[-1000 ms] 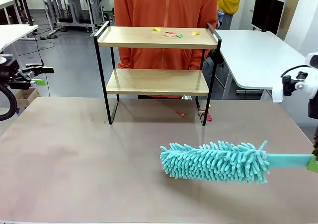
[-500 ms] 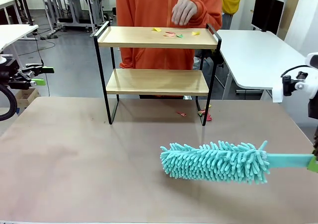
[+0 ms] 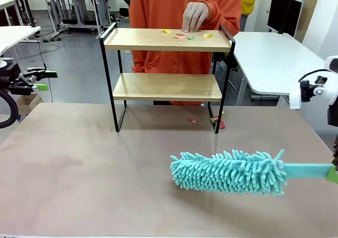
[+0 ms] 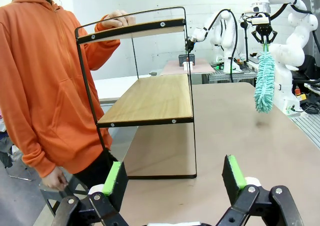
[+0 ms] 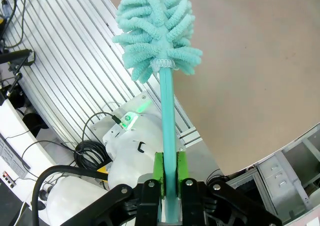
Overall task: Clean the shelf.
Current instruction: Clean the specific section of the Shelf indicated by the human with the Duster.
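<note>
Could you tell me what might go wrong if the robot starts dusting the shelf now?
The person's hand hangs over the scraps atop the shelf, so a sweep of the duster could strike it. The right gripper pinches only the end of the handle, so the duster might twist.

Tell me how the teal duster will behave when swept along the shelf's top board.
The duster head's shaggy strands probably flex and drag softly. It juts sideways from the right claw without sagging, so it's likely light with a fairly stiff handle.

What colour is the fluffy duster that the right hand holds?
Turquoise, handle too; the duster shows best in the front view.
</note>
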Controlling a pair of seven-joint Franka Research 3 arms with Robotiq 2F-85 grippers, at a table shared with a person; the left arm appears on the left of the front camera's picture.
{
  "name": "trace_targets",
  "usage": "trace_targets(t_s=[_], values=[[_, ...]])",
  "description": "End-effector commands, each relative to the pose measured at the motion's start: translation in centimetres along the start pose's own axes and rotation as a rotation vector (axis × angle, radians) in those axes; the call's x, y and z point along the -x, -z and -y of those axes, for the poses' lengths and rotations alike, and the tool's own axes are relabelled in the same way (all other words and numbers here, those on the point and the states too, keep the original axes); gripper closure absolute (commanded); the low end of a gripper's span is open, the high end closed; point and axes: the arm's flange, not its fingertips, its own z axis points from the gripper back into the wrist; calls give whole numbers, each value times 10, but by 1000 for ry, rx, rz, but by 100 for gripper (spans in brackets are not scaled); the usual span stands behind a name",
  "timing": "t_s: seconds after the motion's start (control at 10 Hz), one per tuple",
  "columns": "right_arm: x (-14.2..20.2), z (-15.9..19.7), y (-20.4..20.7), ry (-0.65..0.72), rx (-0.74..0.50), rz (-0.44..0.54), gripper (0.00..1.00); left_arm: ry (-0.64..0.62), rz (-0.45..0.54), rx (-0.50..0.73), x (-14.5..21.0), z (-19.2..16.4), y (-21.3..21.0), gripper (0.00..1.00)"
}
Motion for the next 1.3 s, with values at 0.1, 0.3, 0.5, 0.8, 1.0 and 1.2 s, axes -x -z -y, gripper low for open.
trace_targets(t_s=[0.1, 0.3, 0.5, 0.8, 1.0, 1.2], values=[[-1, 1, 0, 0, 3, 3, 87, 3, -1, 1, -2, 0, -1, 0], [-1, 1, 0, 0, 3, 3, 87, 3, -1, 1, -2, 0, -1, 0], [-1, 1, 0, 0, 3, 3, 87, 3, -1, 1, -2, 0, -1, 0], [-26, -12, -39, -48, 22, 88, 87, 3, -1, 1, -2, 0, -1, 0], [-67, -17, -81, -93, 24, 146, 87, 3, -1, 1, -2, 0, -1, 0], [-127, -36, -121, -67, 81, 207, 87, 3, -1, 1, -2, 0, -1, 0]])
